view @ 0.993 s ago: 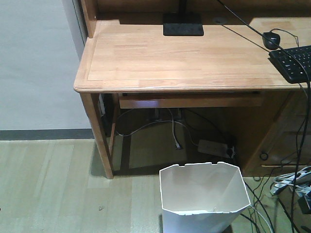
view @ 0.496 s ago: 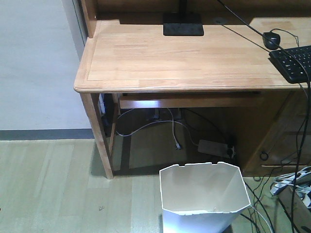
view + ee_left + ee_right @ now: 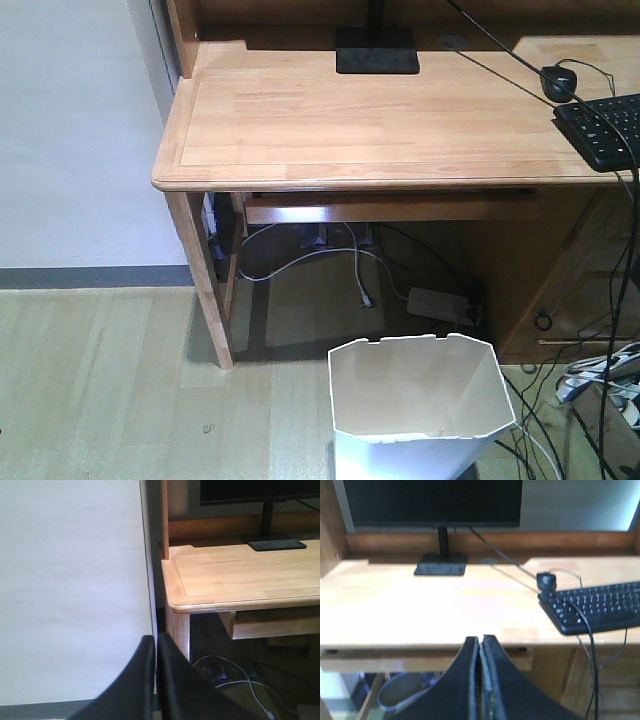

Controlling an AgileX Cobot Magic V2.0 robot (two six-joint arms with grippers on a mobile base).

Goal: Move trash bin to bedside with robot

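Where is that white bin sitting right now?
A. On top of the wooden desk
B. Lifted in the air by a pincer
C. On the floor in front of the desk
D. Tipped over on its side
C: the trash bin stands upright on the floor, just in front of the desk, with nothing gripping it.

Bottom centre: black two-fingered left gripper (image 3: 155,642), fingers pressed together, nothing between them. Plain white wall (image 3: 70,580) fills the left half. Light wooden desk (image 3: 240,580) at right, rounded corner nearest. Flat black monitor stand base (image 3: 276,544) on desktop. Thin white cables (image 3: 235,682) lie beneath the desk.
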